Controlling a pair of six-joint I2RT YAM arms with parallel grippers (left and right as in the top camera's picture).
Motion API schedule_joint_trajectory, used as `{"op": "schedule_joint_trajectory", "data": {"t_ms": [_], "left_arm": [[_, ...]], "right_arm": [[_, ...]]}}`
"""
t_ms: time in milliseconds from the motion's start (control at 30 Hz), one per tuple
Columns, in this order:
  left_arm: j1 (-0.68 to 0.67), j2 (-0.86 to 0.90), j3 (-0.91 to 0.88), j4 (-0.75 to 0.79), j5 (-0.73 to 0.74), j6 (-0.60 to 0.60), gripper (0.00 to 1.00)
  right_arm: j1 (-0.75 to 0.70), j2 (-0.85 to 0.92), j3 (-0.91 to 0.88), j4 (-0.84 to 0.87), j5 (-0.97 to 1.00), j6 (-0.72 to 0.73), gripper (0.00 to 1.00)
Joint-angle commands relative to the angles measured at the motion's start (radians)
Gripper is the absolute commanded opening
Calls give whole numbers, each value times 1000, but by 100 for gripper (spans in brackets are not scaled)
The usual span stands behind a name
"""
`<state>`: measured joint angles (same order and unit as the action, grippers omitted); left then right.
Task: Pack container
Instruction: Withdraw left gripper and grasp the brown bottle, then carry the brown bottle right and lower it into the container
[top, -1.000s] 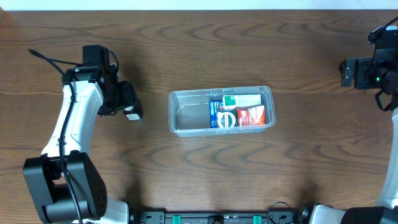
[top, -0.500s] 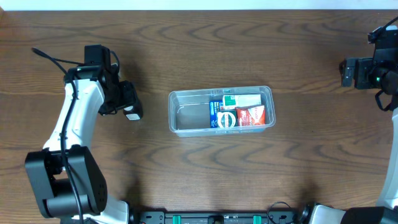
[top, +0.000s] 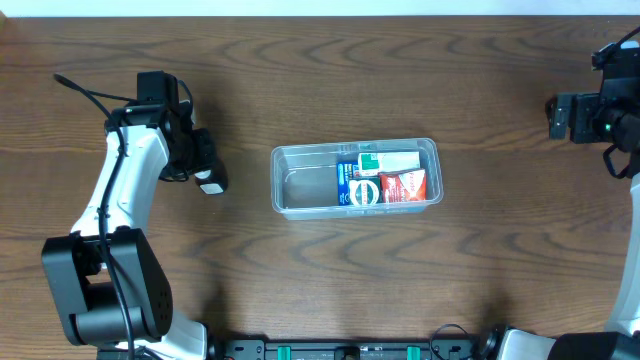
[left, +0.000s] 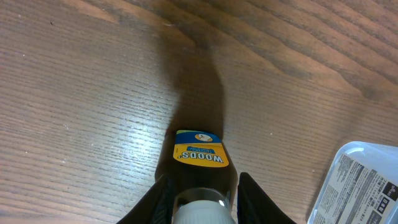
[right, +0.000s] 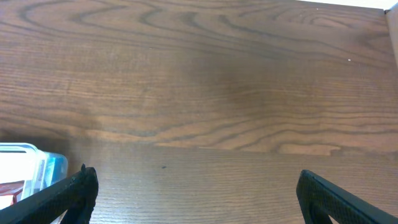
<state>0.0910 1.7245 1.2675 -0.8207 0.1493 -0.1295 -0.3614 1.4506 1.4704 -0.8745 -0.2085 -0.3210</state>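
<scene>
Dark wood-grain table was spread under the whole setup, so nothing fancy background-wise. Closest to the robot's side, a black bar with green bits was seen along the bottom edge of the overhead view. Further in, around mid-table, the left gripper was clamped round a dark bottle, with its fingers pressed against both sides. A yellow and blue label reading WOODS was shown on the bottle, and a pale cap was caught right at the bottom of the wrist view. Whether the bottle was resting on the wood or lifted off it couldn't be told, tbh.

At about the same depth, well off to that gripper's right, the container was sat flat in the middle of the table. Its right half was taken up by a blue packet, a red packet and a green and white packet behind them, all packed close together. Only bare plastic was shown in the left half.

Further back, over by the right edge, the right gripper was held spread wide with nothing between its fingers. It was kept well apart from the container, only a corner of which was caught in its wrist view. Farthest off, a pale strip was seen past the table's back edge.
</scene>
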Motion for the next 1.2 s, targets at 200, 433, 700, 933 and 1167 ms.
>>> {"op": "schedule_joint_trajectory", "data": {"t_ms": [200, 433, 700, 933, 1167], "left_arm": [[3, 5, 19, -34, 0, 5, 28], [3, -45, 64, -95, 0, 5, 28], [-8, -182, 138, -174, 77, 5, 27], [-111, -319, 146, -170, 180, -6, 28], [-315, -356, 146, -161, 180, -7, 27]], "right_arm": [[-11, 4, 8, -1, -5, 14, 99], [-11, 4, 8, -1, -5, 14, 99], [-11, 4, 8, -1, -5, 14, 99], [-11, 4, 8, -1, -5, 14, 99], [-11, 4, 8, -1, -5, 14, 99]]}}
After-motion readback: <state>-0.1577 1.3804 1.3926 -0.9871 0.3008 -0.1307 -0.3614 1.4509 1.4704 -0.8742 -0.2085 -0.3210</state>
